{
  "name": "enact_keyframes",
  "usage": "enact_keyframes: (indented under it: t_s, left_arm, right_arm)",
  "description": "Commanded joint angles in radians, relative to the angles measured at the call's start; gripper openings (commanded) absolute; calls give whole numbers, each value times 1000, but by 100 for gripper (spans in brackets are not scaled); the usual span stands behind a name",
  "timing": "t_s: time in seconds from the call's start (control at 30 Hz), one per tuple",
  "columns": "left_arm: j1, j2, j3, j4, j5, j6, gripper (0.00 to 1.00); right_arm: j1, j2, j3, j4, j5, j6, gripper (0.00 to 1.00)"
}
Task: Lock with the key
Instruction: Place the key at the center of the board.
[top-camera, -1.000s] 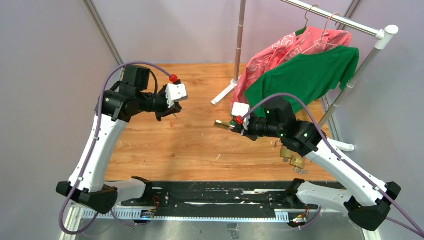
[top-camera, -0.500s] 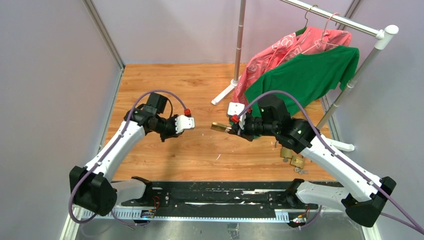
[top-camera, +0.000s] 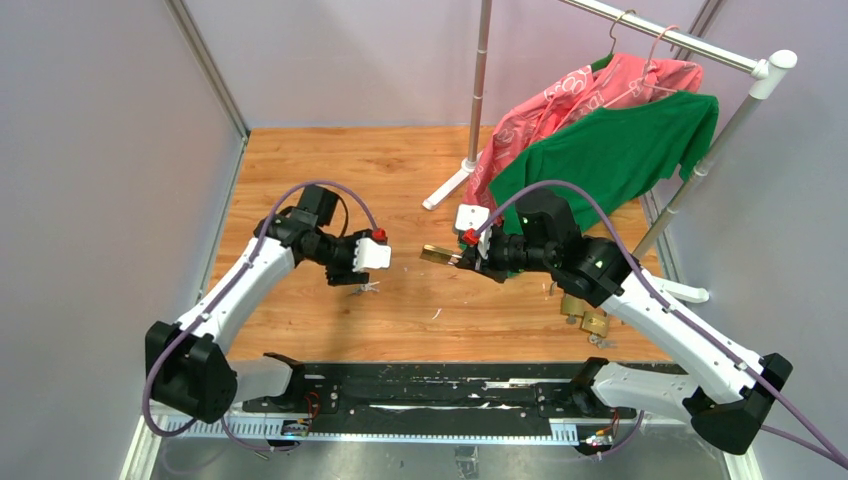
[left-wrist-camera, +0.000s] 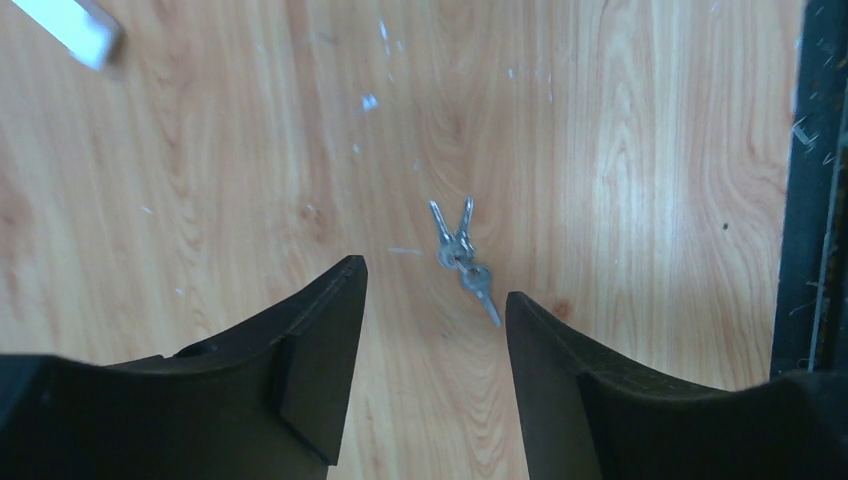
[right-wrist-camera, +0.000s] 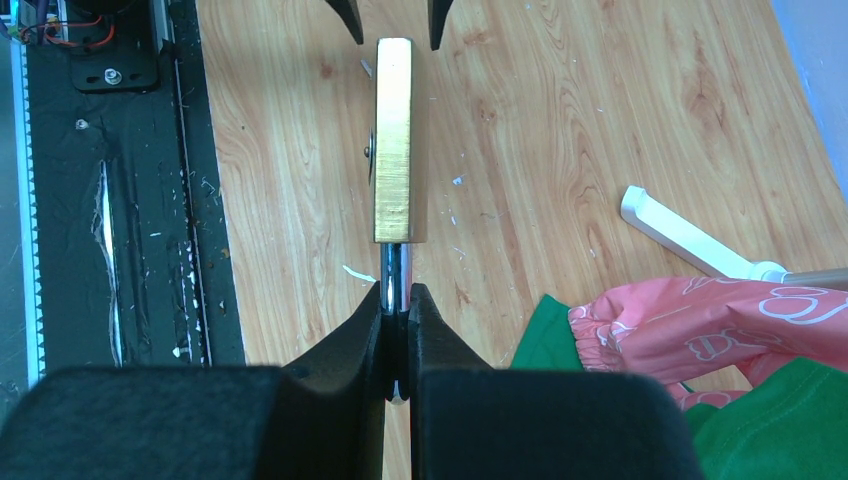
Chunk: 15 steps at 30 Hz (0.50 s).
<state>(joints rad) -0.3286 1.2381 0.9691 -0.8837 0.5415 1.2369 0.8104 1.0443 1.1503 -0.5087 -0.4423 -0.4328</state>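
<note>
Left gripper (left-wrist-camera: 432, 290): fingers apart, nothing between them, hangs above wooden table (left-wrist-camera: 650, 150). Bunch of keys (left-wrist-camera: 462, 255) lies flat on table, seen from left wrist just ahead of gap between two fingertips, touching neither one. Right gripper (right-wrist-camera: 398, 300): fingers pressed together on steel shackle of brass padlock (right-wrist-camera: 394, 140). Padlock body sticks straight out beyond fingertips, held above table, pointing toward left gripper. Second padlock (top-camera: 585, 318) lies on table beside right arm.
</note>
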Motion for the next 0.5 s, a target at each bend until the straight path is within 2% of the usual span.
enact_keyframes:
  t_s: [0.0,0.07,0.13,0.23,0.33,0.47]
  left_arm:
    - [5,-53,116,-172,226,85,61]
    - [5,-96,124,-242,328,146,62]
    - [4,-154,105,-250,397,168,67]
    - [-14,-240,88,-251,436,199,76]
    - [-29,-310,84,-250,441,202,98]
    - [-32,-372,77,-250,452,177,100]
  right_arm:
    - [-9,-38,-2,79,-21,16,0]
    - [-9,-36,-1,82,-26,16,0]
    - [-9,-29,0,85,-34,17,0]
    - [-9,-11,5,87,-20,29,0]
    - [-9,8,-3,102,56,80,0]
    - [-10,51,-45,175,107,216,0]
